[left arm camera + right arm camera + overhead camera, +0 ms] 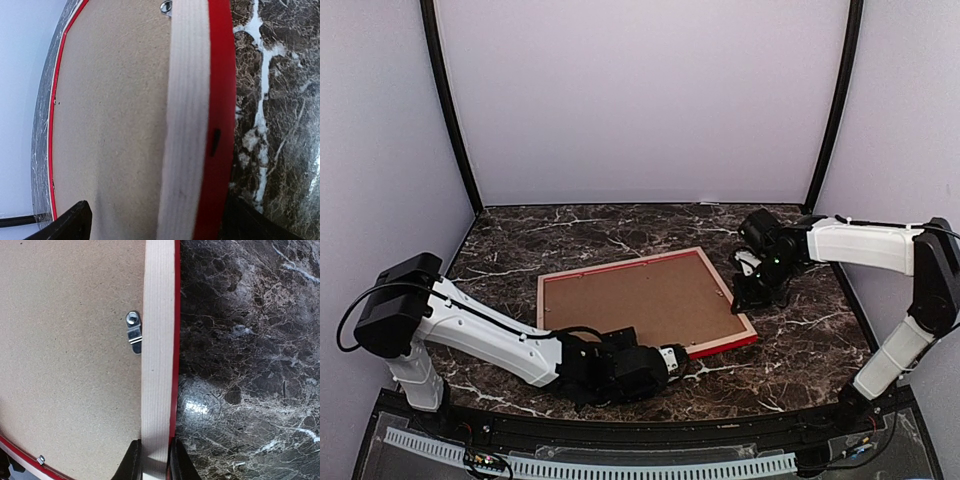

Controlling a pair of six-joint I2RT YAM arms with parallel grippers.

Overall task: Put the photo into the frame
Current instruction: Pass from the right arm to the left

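**Frame face-down, both arms at its rails**

The frame (pixel 620 264) lies back-up with the backing board (pixel 640 300) seated inside it. The photo is not visible and is presumably beneath the board. The right gripper (pixel 154 460) pinches the frame's right rail. The left gripper (pixel 157 220) straddles its near rail, fingers spread. This looks like the closing-up step. Next, the clip (pixel 133 332) likely needs checking.

Count: 1 frame (pixel 725 347), 1 brown backing board (pixel 640 300) in it, 2 metal clips (pixel 133 332) visible in R wrist view, 2 grippers, i.e. L gripper (pixel 682 360) at frame's 5 o'clock, R gripper (pixel 745 298) at 3 o'clock, and 1 marble table (pixel 800 340).
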